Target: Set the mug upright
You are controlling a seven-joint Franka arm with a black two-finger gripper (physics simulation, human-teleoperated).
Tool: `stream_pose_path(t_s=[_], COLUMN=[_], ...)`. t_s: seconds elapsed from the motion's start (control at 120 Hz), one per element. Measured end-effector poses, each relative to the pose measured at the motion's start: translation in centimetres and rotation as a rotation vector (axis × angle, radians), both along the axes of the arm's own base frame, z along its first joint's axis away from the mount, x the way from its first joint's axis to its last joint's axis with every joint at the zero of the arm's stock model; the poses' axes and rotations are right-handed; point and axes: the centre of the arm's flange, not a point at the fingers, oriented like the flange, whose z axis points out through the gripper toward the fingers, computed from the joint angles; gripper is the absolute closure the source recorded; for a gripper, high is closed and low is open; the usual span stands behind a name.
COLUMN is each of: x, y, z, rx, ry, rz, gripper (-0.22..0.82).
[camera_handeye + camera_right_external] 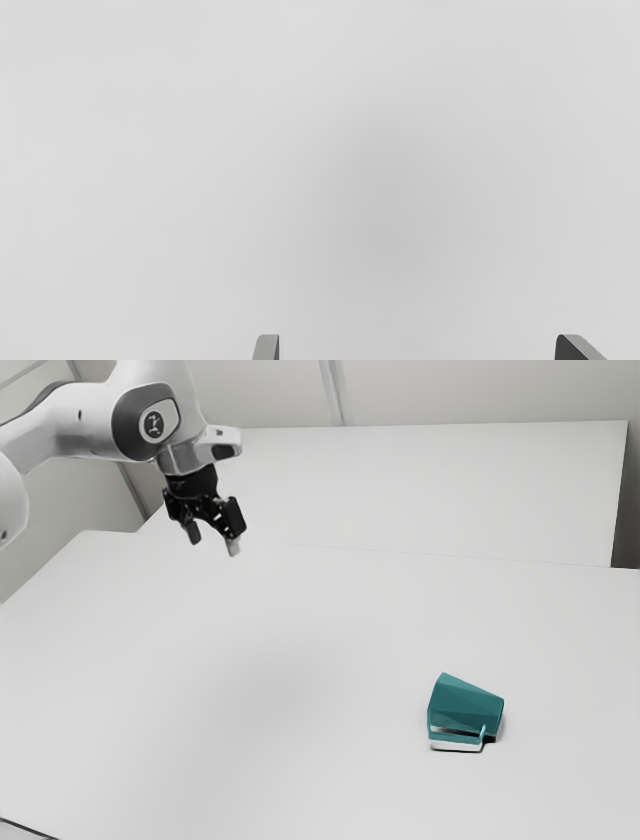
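Note:
In the exterior view my gripper (213,544) hangs high above the table at the upper left, its two fingers spread with nothing between them. The teal mug (465,706) lies on its side on the table, well off toward the exterior view's right and nearer that camera. Its handle faces the camera, low along its side, and its narrower end points to the exterior view's right. The wrist view has the gripper (417,345) at its bottom edge, fingertips wide apart over bare tabletop.
The white table (250,750) spreads beneath the arm and around the mug. Behind it is another white surface (430,490), with pale walls beyond. A soft shadow lies on the tabletop between the gripper and the mug.

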Motion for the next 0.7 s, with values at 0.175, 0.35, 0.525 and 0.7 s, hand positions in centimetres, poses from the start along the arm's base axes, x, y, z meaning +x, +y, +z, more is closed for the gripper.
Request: stream_pose_path(t_s=[0.175,0.35,0.525,0.7], x=[2.2,3.0,-0.6,-0.1], y=[-0.8,-4.1,-8.0,-10.5], z=[-2.6,-7.8,-13.6,-15.8], rx=[-0.024,-0.139,-0.327,-0.471], ry=[-0.009,-0.012,-0.007,-0.042], rz=[-0.004,-0.007,0.062,0.131], gripper=[0.0,0.0,0.0,0.0])
